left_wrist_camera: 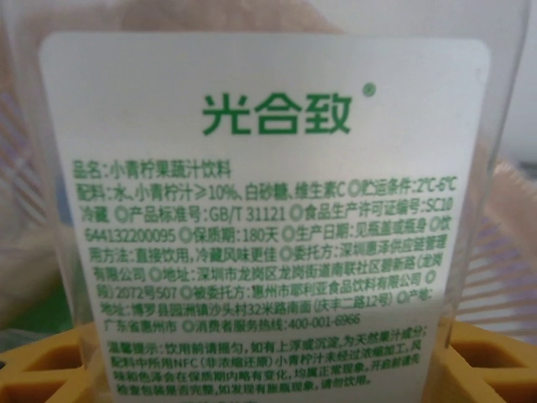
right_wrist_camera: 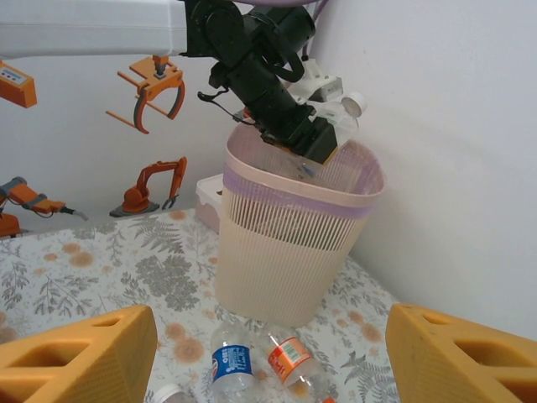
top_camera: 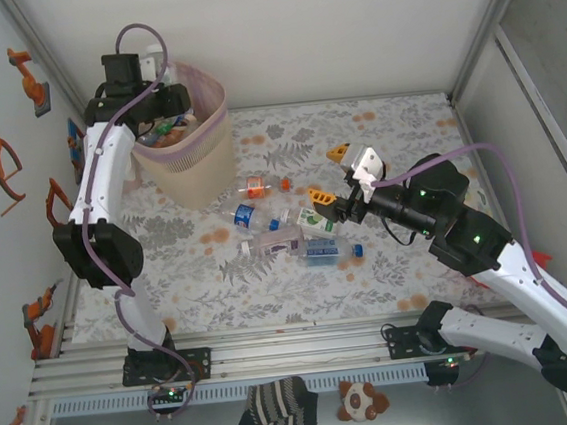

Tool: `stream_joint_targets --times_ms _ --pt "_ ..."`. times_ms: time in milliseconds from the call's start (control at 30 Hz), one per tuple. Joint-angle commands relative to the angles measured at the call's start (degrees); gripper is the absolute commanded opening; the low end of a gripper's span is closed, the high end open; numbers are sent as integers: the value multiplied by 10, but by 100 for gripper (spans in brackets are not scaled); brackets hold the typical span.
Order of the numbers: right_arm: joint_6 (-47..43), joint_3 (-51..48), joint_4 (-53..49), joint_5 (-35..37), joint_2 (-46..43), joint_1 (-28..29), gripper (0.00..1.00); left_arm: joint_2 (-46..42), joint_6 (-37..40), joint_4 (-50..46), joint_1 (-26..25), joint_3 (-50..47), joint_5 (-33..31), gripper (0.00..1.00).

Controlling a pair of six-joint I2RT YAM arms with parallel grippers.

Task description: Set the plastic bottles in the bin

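Pressed close to the left wrist lens, a clear bottle [left_wrist_camera: 264, 218] with a white, green-printed label sits clamped between the yellow fingers [left_wrist_camera: 50, 374] of the left gripper [left_wrist_camera: 268, 378]. From above, that gripper hangs over the beige bin [top_camera: 217, 128] at the far left of the table [top_camera: 406, 130], and loose bottles [top_camera: 285, 227] lie scattered mid-table. Just beside them hovers the right gripper [top_camera: 330, 176], jaws wide and empty. Its wrist view faces the pink-lined bin, with two bottles at its foot.
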Motion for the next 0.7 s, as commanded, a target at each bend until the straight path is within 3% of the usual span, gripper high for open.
stream_joint_targets --times_ms 0,100,333,667 --pt "0 14 14 8 -2 0 71 2 -156 38 0 8 33 52" --pt "-2 15 10 9 0 0 71 12 -241 34 -2 20 2 48" --pt "1 11 5 15 -11 0 71 42 -367 46 -10 30 0 47" --pt "1 9 0 19 -18 0 71 102 -409 12 -25 93 -8 53"
